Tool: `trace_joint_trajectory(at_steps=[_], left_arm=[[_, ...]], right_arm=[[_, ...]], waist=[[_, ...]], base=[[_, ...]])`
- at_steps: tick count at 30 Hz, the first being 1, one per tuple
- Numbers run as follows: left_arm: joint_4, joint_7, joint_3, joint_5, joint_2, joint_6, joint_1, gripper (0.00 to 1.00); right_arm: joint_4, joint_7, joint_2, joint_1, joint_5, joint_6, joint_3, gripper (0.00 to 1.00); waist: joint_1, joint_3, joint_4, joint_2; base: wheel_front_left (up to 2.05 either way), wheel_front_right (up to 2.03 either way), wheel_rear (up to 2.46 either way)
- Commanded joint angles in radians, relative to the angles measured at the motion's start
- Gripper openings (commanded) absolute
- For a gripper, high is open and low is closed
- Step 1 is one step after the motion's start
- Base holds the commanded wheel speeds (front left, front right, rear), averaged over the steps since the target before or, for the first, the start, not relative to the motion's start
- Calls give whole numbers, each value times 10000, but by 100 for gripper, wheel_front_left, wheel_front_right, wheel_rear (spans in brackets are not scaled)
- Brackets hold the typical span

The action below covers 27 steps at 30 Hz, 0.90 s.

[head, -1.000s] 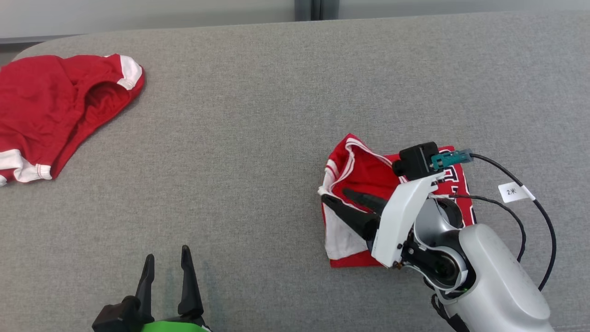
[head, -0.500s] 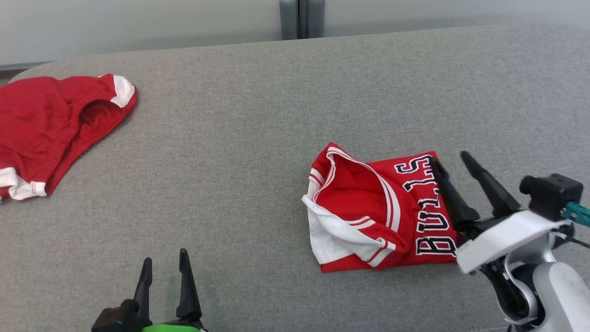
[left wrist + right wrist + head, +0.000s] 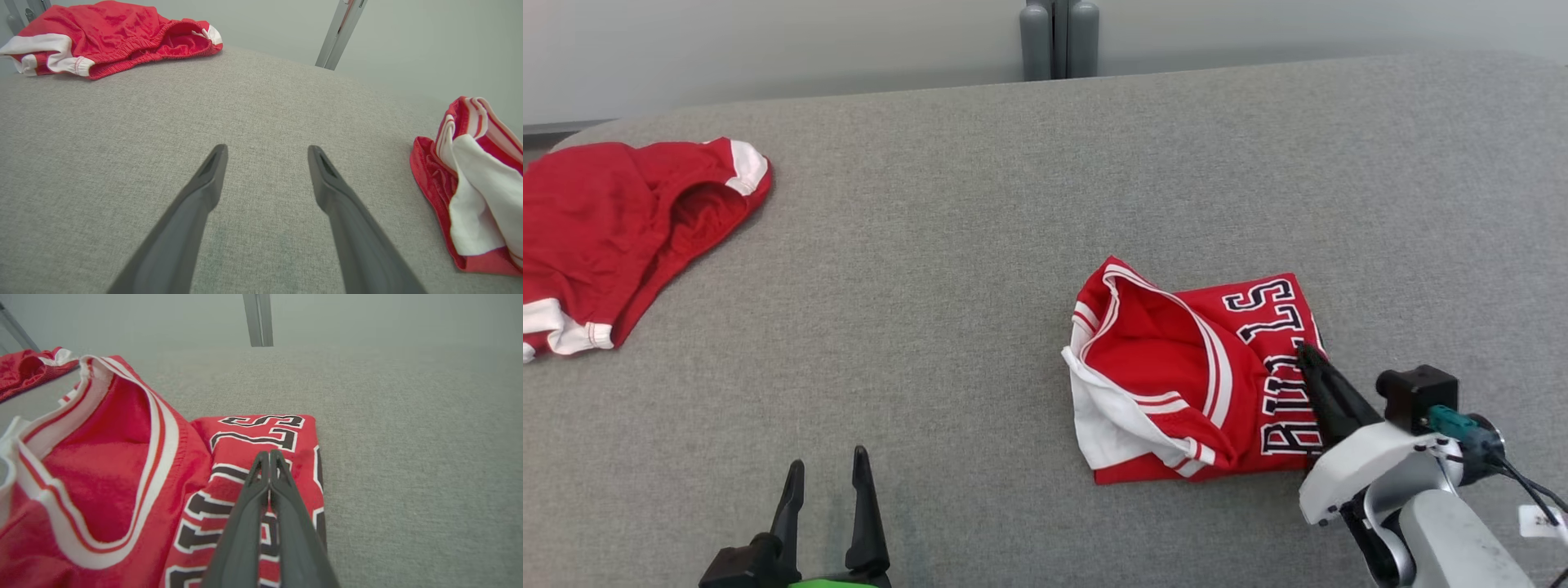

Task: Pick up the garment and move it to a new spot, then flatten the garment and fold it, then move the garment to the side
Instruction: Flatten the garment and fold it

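The garment is a folded red jersey with white trim and black-and-white lettering, lying right of centre on the grey cushioned surface. It shows at the right edge of the left wrist view and fills the lower left of the right wrist view. My right gripper is shut, its tips together over the lettering near the jersey's right edge, with no cloth seen between them. My left gripper stands open over bare surface at the lower left, well apart from the jersey.
A second red garment with white trim lies crumpled at the far left edge. Grey metal posts stand behind the surface's far edge. Bare grey surface stretches between the two garments and to the jersey's right.
My right gripper left the jersey's left part, swung to its right edge with fingers open, then shut and drew back slightly. The head camera shifted. The left gripper stayed open.
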Motion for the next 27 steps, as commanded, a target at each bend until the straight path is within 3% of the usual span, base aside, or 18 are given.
trace_joint_trajectory(at_steps=[1,7,14,20,27], left_arm=[[43,-28,4,40,15,-63,27,100],[85,-30,55,8,15,-49,-59,100],[99,-30,-20,-143,15,4,-19,100],[25,-30,-98,-244,15,76,71,100],[-57,-28,23,-317,15,108,202,100]], right_arm=[[433,89,95,-244,-201,-15,131,0],[1800,382,511,-937,-645,-10,1292,0],[2195,580,848,-1372,-755,-7,2694,0],[1829,770,986,-1196,-982,-9,2391,0],[917,1378,625,-499,-1366,-12,1339,0]], waist=[[0,102,142,0],[0,196,440,0],[0,122,681,0],[0,47,796,0],[0,84,593,0]], base=[[0,0,0],[0,0,0],[0,0,0],[0,0,0],[0,0,0]])
